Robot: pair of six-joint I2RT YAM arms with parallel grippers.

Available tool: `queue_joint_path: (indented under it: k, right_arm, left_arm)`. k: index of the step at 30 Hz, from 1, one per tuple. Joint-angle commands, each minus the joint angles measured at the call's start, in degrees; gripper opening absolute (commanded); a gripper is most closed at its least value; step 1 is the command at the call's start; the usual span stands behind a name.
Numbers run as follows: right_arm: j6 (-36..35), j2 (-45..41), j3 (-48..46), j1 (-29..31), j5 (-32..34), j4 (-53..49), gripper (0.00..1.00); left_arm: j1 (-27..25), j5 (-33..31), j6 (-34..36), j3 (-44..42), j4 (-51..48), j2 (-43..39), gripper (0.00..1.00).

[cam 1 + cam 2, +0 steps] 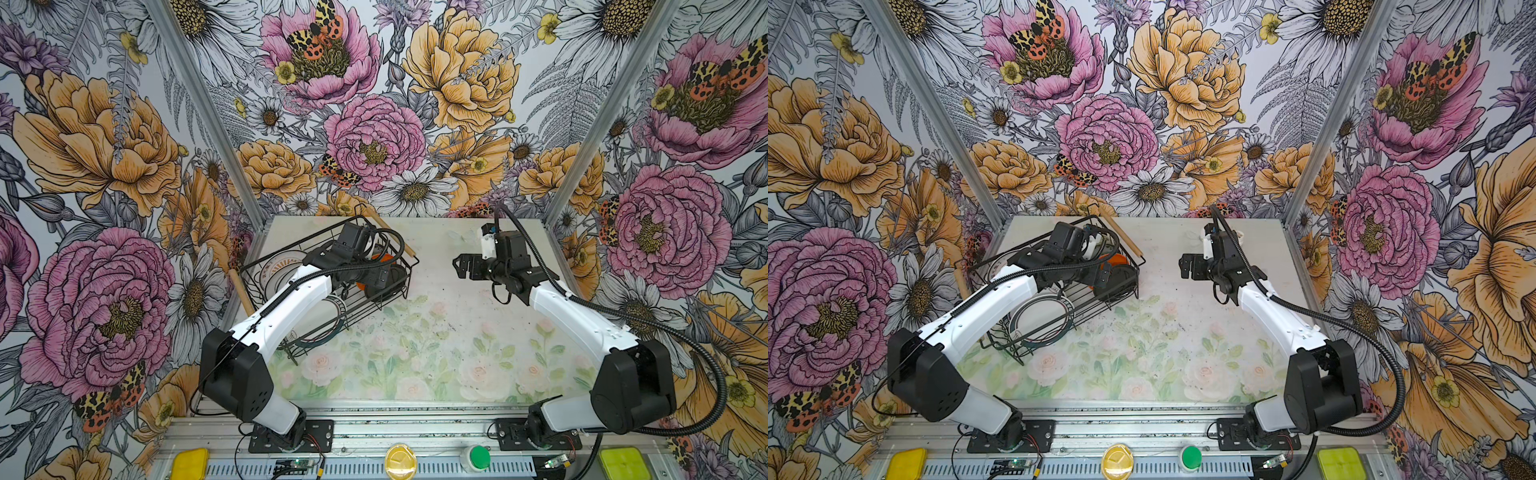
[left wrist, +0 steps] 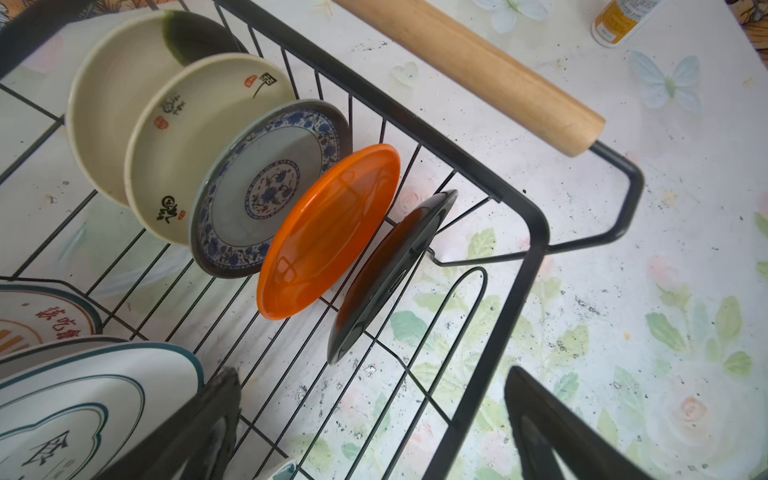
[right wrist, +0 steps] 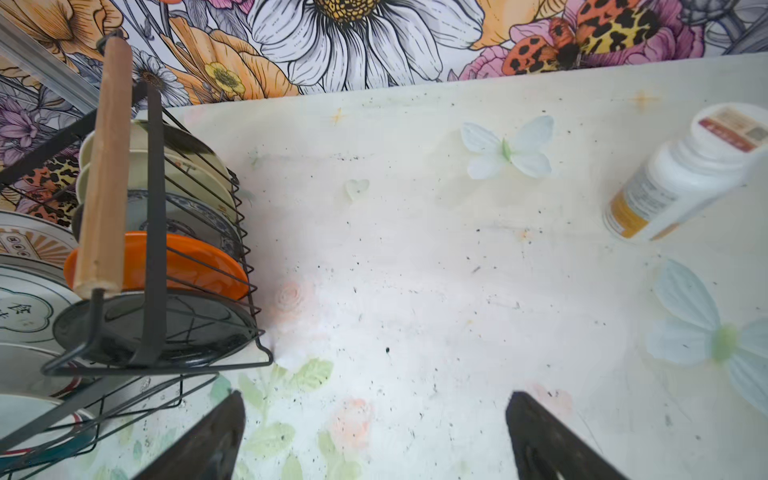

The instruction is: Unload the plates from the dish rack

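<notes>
Left wrist view: left hand (image 2: 371, 374) spread; black plate (image 2: 390, 274) seemingly just ahead, in dish rack (image 2: 415, 135).

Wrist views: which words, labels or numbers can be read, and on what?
"吃", likely: the middle of the red characters on the orange-patterned plate; the others are cut off.
Cream plate: black brush characters and red seals, too stylised to read.
Teal-rimmed plate: one dark character, partly hidden.
Pill bottle: label print blurred, unreadable.

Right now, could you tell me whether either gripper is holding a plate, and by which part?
Nothing is held: the left gripper is open over the dish rack, and the right gripper is open over the table.
</notes>
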Motion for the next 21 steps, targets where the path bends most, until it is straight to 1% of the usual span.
queue_joint_path:
  k: [1,6,10,17,21]
  right_arm:
    - [1.6,-3.6,-2.4,-0.6,1.9,-1.4,0.99]
    - [2.1,-4.8,-4.9,-1.2,2.0,-2.9,1.00]
    - [2.9,-4.4,-4.9,-1.2,0.9,-3.0,0.99]
    - [3.5,-4.6,-4.7,-1.1,0.5,-3.4,1.00]
    - [3.9,-4.7,-5.0,-1.1,0.8,-3.5,0.99]
  left_arm:
    - [-0.6,1.4,3.2,2.2,0.1,1.5,0.98]
    - [-0.5,1.5,6.1,3.1,0.1,4.1,0.95]
    - [0.5,3.0,9.2,3.1,0.2,6.2,0.88]
    - [3.7,10.5,13.1,2.8,2.4,6.5,0.81]
    - [4.7,13.9,15.4,3.5,2.3,7.4,0.79]
